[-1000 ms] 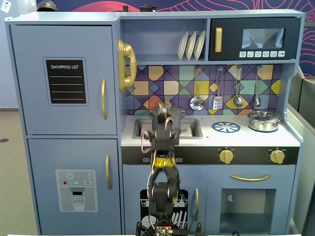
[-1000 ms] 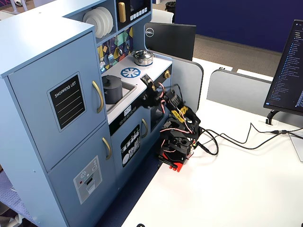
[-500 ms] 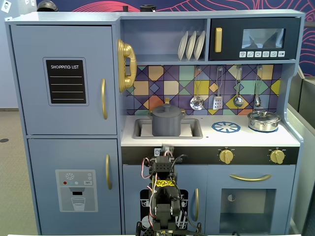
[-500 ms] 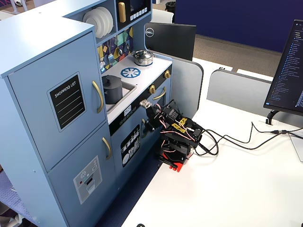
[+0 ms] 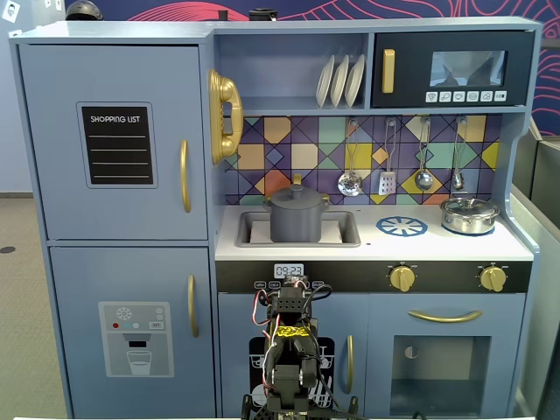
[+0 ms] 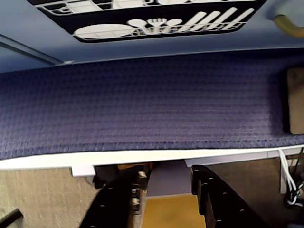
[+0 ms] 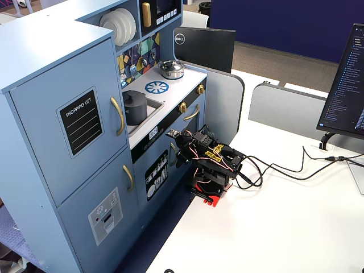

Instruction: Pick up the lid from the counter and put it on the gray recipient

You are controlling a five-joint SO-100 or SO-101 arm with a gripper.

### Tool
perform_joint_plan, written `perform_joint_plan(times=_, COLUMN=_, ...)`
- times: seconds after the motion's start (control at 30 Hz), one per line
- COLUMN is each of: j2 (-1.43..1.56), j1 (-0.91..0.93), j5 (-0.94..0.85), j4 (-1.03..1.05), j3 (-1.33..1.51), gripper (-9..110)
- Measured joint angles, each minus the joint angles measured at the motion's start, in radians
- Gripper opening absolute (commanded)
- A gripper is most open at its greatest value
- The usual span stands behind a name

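The matte dark-gray pot (image 5: 296,224) stands in the sink (image 5: 346,234) of the toy kitchen. The dark-gray lid (image 5: 297,195) with its small knob lies on top of it. Both also show in the other fixed view, the pot (image 7: 135,111) and the lid (image 7: 133,95). My arm (image 5: 289,346) is folded low in front of the kitchen, well below the counter. In the wrist view my gripper (image 6: 168,183) holds nothing; the black jaws stand apart over the white table edge and blue carpet.
A shiny silver pot (image 5: 470,214) with its own lid sits on the right of the counter. Utensils hang on the tiled wall above. The arm's base stands on a white table (image 7: 273,227) with cables and a monitor (image 7: 347,85) at the right.
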Motion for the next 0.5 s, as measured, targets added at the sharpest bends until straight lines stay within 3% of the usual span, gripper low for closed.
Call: perform_joint_plan(times=0.5, j2=0.009, j1=0.002, j5=0.012, j4=0.0, j3=0.0, gripper=7)
